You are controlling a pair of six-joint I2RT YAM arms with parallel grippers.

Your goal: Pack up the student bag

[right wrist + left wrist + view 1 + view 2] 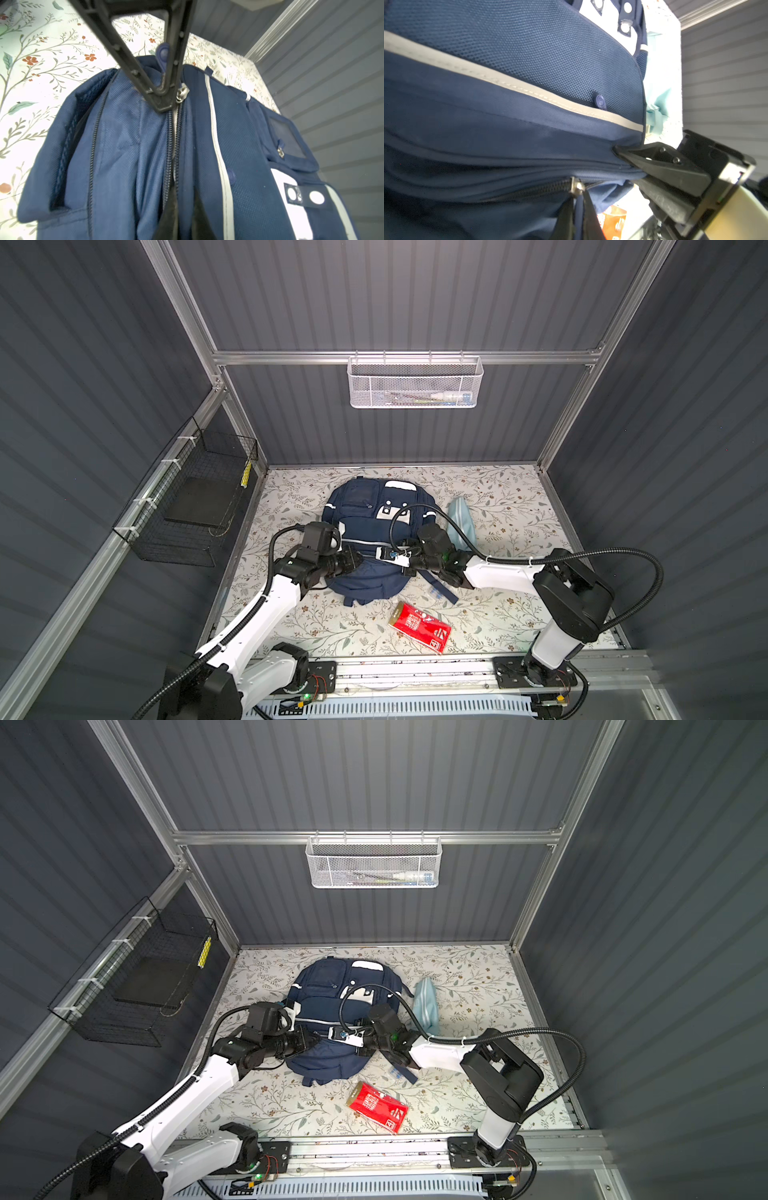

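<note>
Now the bag (361, 510) lies flat on the floral table (519, 614), around its middle and reaching toward the back edge, with its white patch facing up. Both arms reach in from the front edge and meet it from opposite sides.

The left gripper (163, 104) is at the bag's left side. Its fingers are pinched together on the blue pull tab (164, 53), just beside the metal slider (182, 93) of a zip. The right gripper (184, 199) is at the bag's right side, its fingers closed tight on the bag's fabric along the same zip line.

A light-blue pouch (459, 518) lies just beside the bag toward the right edge. A red packet (419, 628) lies near the front edge, apart from the bag. A white mesh basket (415, 381) hangs on the back wall and a black wire basket (191, 497) on the left wall.
</note>
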